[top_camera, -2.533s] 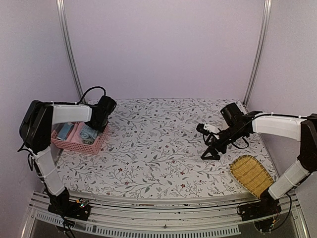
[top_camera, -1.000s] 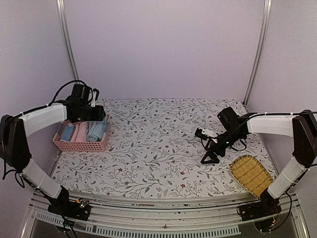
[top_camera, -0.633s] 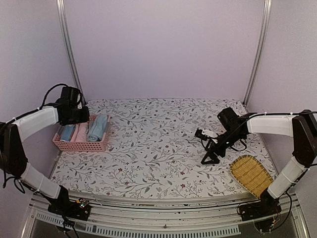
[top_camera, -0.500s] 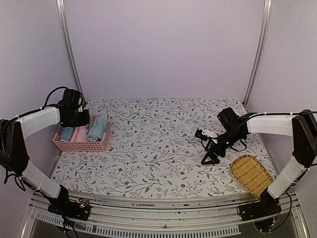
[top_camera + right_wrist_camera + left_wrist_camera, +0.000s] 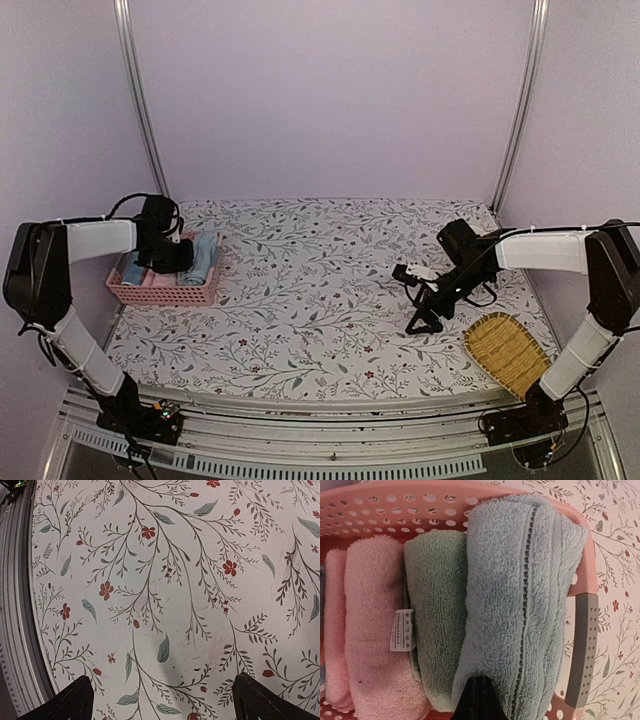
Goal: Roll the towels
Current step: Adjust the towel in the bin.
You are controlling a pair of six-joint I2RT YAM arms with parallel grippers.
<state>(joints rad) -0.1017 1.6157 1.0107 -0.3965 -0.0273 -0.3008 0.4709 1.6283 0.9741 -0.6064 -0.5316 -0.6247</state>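
A pink basket [image 5: 160,294] at the table's left holds rolled towels side by side. In the left wrist view they are a light blue towel [image 5: 520,595], a green towel [image 5: 432,610] and a pink towel [image 5: 372,630] with a white label. My left gripper [image 5: 477,700] is over the basket [image 5: 587,575], its jaws shut together, with the tip against the near end of the blue towel. In the top view the left gripper [image 5: 160,255] covers the basket's middle. My right gripper [image 5: 420,318] is open and empty, pointing down at the floral tablecloth; its fingertips [image 5: 75,700] frame bare cloth.
A woven bamboo tray [image 5: 508,352] lies at the near right, just right of my right gripper. The basket has a grey handle pad [image 5: 582,650] on its rim. The metal table edge [image 5: 15,630] shows in the right wrist view.
My left arm lifted and shifted left above the basket, leaving the blue towel in it, then came back down over the basket. The right arm has barely moved.
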